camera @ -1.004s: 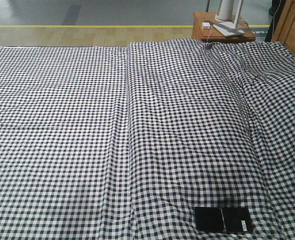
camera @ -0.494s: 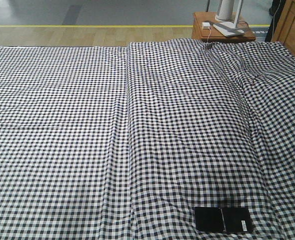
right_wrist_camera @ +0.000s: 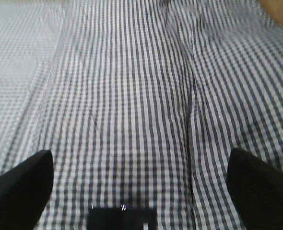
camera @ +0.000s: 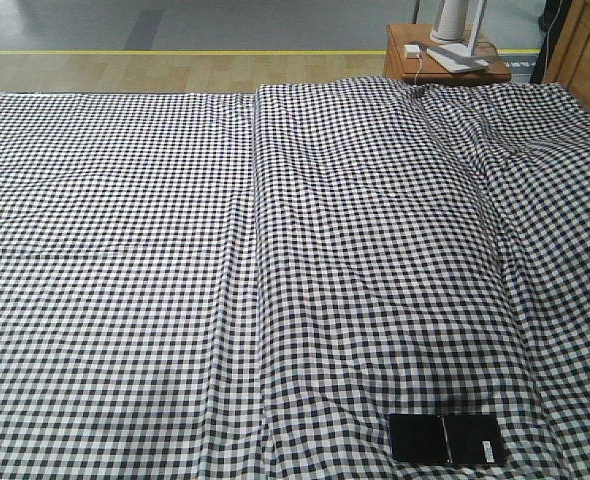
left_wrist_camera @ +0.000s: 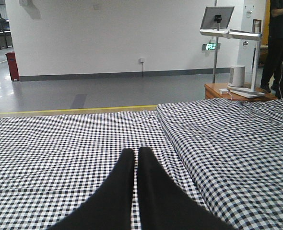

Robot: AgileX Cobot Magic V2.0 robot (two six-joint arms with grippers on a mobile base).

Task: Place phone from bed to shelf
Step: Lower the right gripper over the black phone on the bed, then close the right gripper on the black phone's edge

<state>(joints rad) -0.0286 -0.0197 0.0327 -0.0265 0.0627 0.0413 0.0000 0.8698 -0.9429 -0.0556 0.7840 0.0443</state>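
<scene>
The phone point(camera: 446, 439) lies flat on the bed point(camera: 275, 250), near the bottom edge of the front view and right of centre, its long side running left to right. Its glossy black face is up, a faint line crosses its middle, and a small white sticker sits near its right end. Nothing touches it. In the right wrist view only its far edge shows, at the bottom of the picture, blurred.

The right claw point(right_wrist_camera: 139, 158) is spread wide, one dark finger point(right_wrist_camera: 21, 187) at the left edge and the other at the right, with the phone between them and lower in the picture; it holds nothing. The left claw point(left_wrist_camera: 135, 151) has its two black fingers pressed together with nothing between them, above the checked cloth well away from the phone.

The gingham cloth shows a long fold up its middle and soft wrinkles on the right. Beyond the bed's far right corner stands a reddish-brown side table point(camera: 445, 65) carrying a white cylinder and a white stand with a screen on its pole. A person in dark clothes point(left_wrist_camera: 280, 43) stands behind it.
</scene>
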